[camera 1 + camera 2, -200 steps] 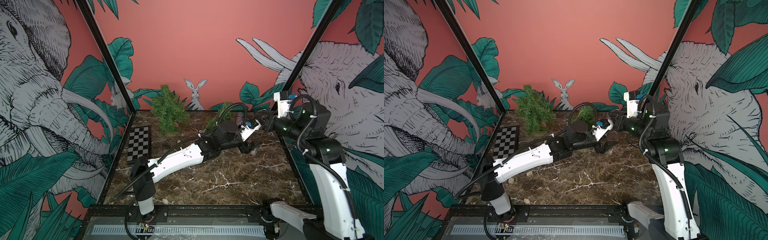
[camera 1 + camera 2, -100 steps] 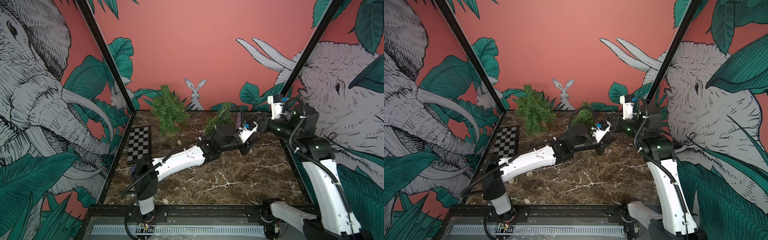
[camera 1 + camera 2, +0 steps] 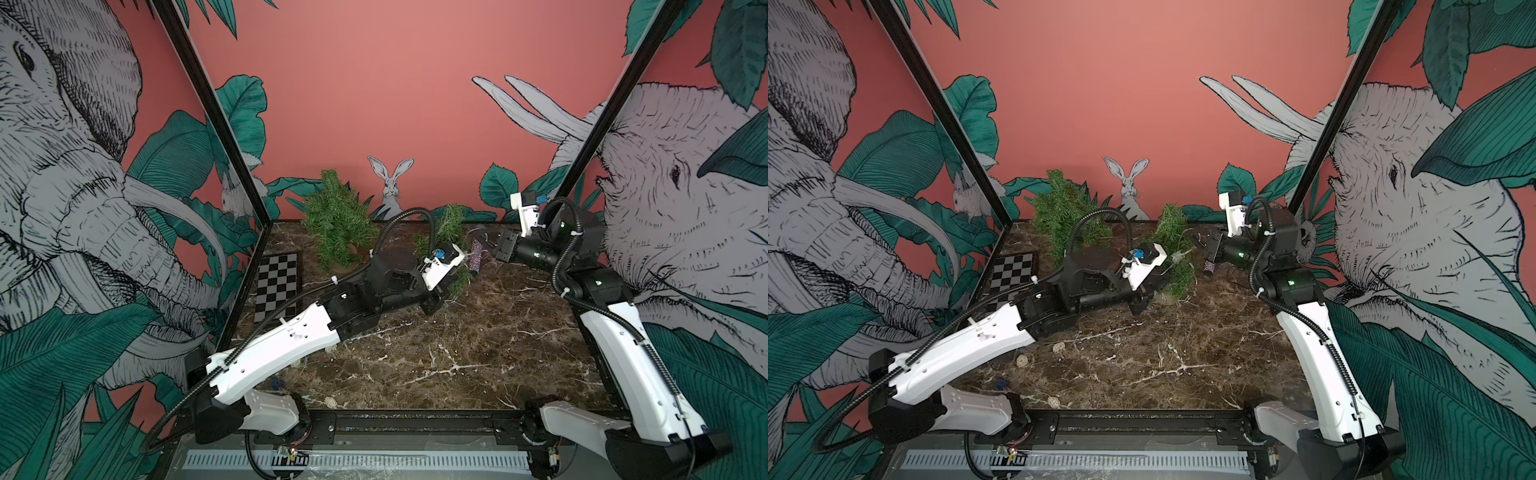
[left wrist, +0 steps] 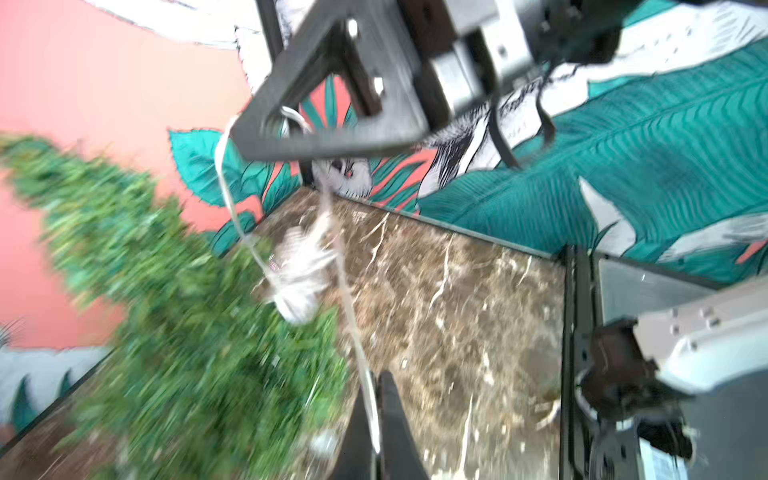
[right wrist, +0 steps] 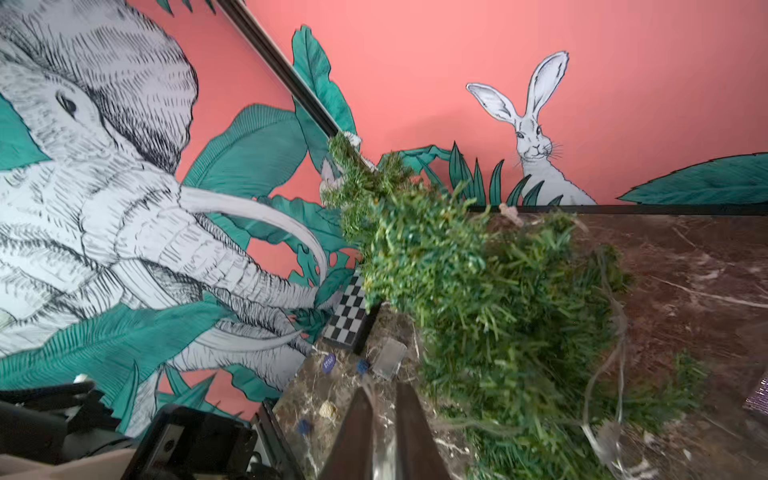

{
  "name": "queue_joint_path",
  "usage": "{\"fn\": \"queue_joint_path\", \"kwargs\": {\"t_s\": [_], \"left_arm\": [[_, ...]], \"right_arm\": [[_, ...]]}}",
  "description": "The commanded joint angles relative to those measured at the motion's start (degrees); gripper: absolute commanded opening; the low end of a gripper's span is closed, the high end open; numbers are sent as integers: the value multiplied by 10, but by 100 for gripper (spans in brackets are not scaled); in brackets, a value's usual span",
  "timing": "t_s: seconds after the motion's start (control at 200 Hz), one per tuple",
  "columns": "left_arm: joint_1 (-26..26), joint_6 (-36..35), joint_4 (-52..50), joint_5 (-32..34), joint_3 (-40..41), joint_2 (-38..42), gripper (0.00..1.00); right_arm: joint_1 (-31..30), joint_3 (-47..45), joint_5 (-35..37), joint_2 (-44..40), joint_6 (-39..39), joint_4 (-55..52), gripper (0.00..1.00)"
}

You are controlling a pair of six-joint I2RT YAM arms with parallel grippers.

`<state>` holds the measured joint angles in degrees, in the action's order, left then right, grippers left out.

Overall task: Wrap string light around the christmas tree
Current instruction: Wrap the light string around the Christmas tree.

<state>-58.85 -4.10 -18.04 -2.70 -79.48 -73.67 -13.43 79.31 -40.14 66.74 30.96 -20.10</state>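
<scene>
String light [image 4: 353, 324]: tail w/ wicker bulbs [image 3: 1022, 360] slack on tabletop [image 3: 478, 332] nr front-left corner. Wire runs up to left gripper [image 4: 376, 399], clamped on it beside small christmas tree [image 3: 1177, 253], mid-back. Right gripper [image 5: 382, 399] just past tree, jaws slightly parted, wire draped at tip, hold unclear. Step: prob. hand-over mid-wrap. Next: left carries wire round tree, keeps tension w/o tipping it. Bigger tree [image 3: 336, 224] nr back-left corner.

The right gripper [image 5: 381, 395] fingers stand slightly apart beside the christmas tree [image 5: 478, 291]; the string light [image 5: 615, 332] wire drapes over its branches.
</scene>
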Motion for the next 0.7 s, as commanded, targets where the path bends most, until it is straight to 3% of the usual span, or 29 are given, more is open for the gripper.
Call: {"fn": "queue_joint_path", "kwargs": {"t_s": [0.0, 0.345, 0.41, 0.525, 0.695], "left_arm": [[50, -31, -87, 57, 2, 55, 0], [183, -97, -147, 163, -115, 26, 0], [237, -92, -139, 176, -133, 14, 0], [302, -86, -136, 138, -179, -38, 0], [316, -108, -146, 87, -298, -166, 0]], "right_arm": [[-4, 10, 6, 14, 7, 65, 23], [-2, 39, 37, 45, -36, 47, 35], [3, 48, 51, 57, -49, 36, 36], [14, 63, 77, 85, -54, 37, 36], [15, 121, 131, 147, -101, -5, 36]]}}
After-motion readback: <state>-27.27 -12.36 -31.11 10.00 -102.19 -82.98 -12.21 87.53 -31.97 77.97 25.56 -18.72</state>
